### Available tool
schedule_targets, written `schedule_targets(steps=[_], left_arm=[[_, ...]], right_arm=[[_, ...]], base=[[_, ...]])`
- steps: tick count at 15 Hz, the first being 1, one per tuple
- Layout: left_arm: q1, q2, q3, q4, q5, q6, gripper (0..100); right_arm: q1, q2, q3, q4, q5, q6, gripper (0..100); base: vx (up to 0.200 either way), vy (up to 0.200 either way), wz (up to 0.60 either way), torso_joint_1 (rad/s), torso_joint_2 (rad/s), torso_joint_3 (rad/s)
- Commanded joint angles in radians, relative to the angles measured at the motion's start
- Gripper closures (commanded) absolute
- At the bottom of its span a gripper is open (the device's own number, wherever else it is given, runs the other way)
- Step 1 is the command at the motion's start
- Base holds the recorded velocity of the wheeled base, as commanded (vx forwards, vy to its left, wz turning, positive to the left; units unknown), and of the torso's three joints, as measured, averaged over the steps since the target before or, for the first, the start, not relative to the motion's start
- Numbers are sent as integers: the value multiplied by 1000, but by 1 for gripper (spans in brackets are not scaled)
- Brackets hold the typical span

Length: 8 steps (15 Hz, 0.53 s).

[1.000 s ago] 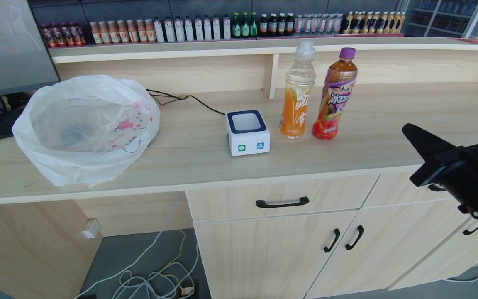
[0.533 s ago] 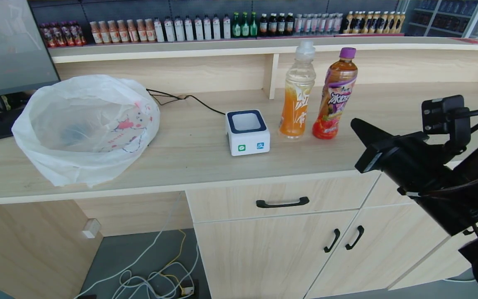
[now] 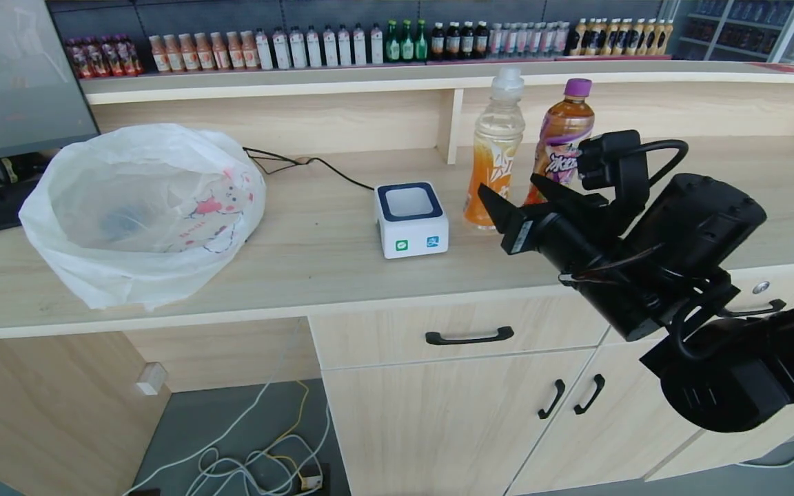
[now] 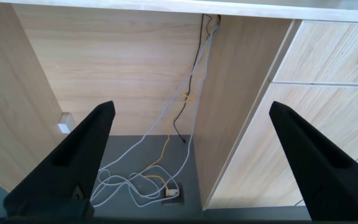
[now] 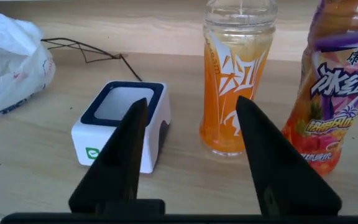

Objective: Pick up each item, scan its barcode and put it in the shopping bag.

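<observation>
Scanner point(image 3: 411, 219): white box with a dark-rimmed window on top, stood on the counter point(image 3: 314, 262); taken here as the landmark.
Orange bottle point(image 3: 494, 151): stood upright just right of the scanner, near it but apart, white cap on.
Purple-cap bottle point(image 3: 565, 131): stood upright right of the scanner, just beyond the orange bottle; its lower part was hidden by the arm.
Bag point(image 3: 142, 210): white plastic, mouth open upward, lay well left of the scanner on the same counter; something dark showed through it, too blurred to name.
Right gripper point(image 3: 509, 184): hung over the counter's front edge right of the scanner, pointing at the two bottles; fingers spread wide, nothing between them, touching neither bottle. In the right wrist view the orange bottle point(image 5: 238, 81) showed in the gap and the scanner point(image 5: 120, 121) partly behind one finger.
Left gripper point(image 4: 191, 106): hung lower than the scanner, in front of the cabinet, fingers spread wide and empty, facing the floor cables point(image 4: 148, 180).
Cable point(image 3: 314, 165): black, ran along the counter from behind the scanner toward the bag.
Drawer handle point(image 3: 469, 337): black, sat below the scanner on the cabinet front.
</observation>
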Motion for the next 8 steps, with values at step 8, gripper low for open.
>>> schedule_targets(steps=[8], left_arm=[[1, 0, 0, 0, 0, -2, 0]], right_arm=[[-19, 108, -169, 34, -81, 4, 0]], base=[[0, 0, 0, 0, 0, 0]])
